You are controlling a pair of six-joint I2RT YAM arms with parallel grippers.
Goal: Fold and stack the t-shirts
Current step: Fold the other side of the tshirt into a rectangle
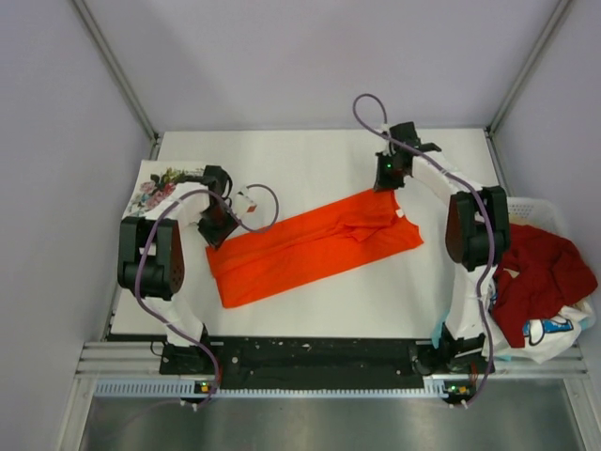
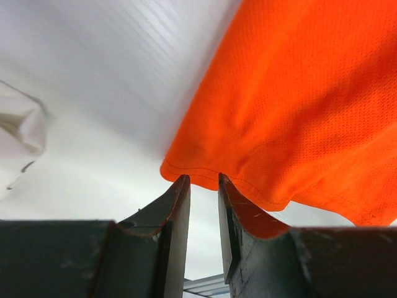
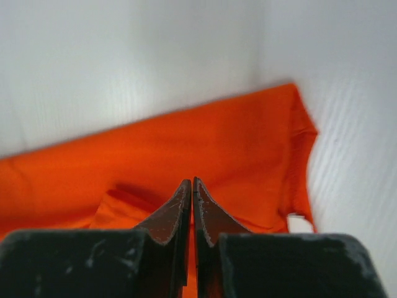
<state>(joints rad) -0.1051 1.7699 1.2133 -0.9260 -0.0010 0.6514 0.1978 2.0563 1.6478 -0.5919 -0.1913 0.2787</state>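
The orange-red t-shirt (image 1: 315, 246) lay folded lengthwise across the white bench (image 1: 310, 160), the left tool (image 2: 203, 181) slightly parted at its hem corner gripping nothing, the right tool (image 3: 193, 183) closed above its far end, grip undeterminable.

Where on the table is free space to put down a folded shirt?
Free: the far strip behind the orange t-shirt, between both arms, and the near strip before it. Crowded: the left edge with the flower-print t-shirt, and the basket at right.
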